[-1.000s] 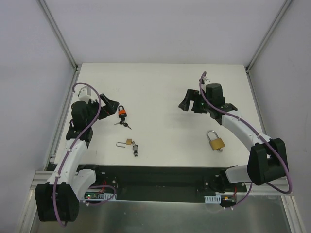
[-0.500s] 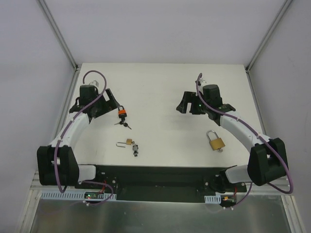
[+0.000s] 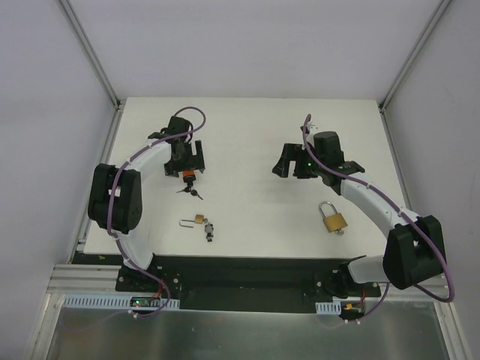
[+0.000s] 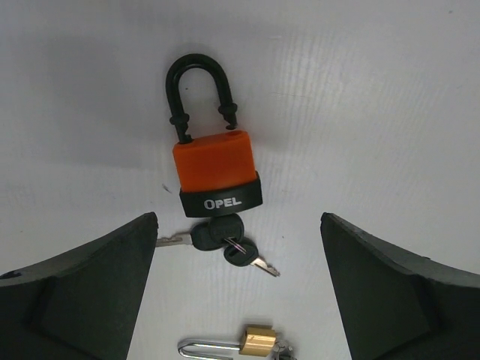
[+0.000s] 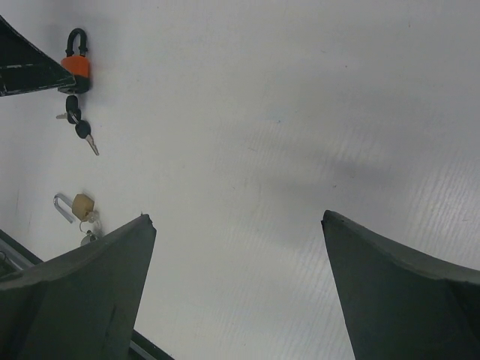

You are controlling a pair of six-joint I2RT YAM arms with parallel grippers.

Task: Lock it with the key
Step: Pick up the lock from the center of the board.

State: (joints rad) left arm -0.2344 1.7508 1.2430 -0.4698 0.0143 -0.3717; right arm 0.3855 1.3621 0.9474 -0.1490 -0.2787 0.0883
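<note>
An orange padlock with a black shackle lies flat on the white table. One shackle leg ends just above the body. A bunch of black-headed keys sits at its base, one head against the keyhole end. My left gripper hangs open above the lock and keys, with a finger on each side and nothing between them. In the top view the left gripper is just behind the orange padlock and keys. My right gripper is open over bare table, and its wrist view shows the right gripper empty.
A small brass padlock with an open silver shackle and its keys lies nearer the front. A larger brass padlock lies at the front right. Grey walls and metal posts ring the table.
My left arm swung from the table's left edge to the right and now hangs over the orange padlock. The right gripper barely moved. No lock or key moved.
</note>
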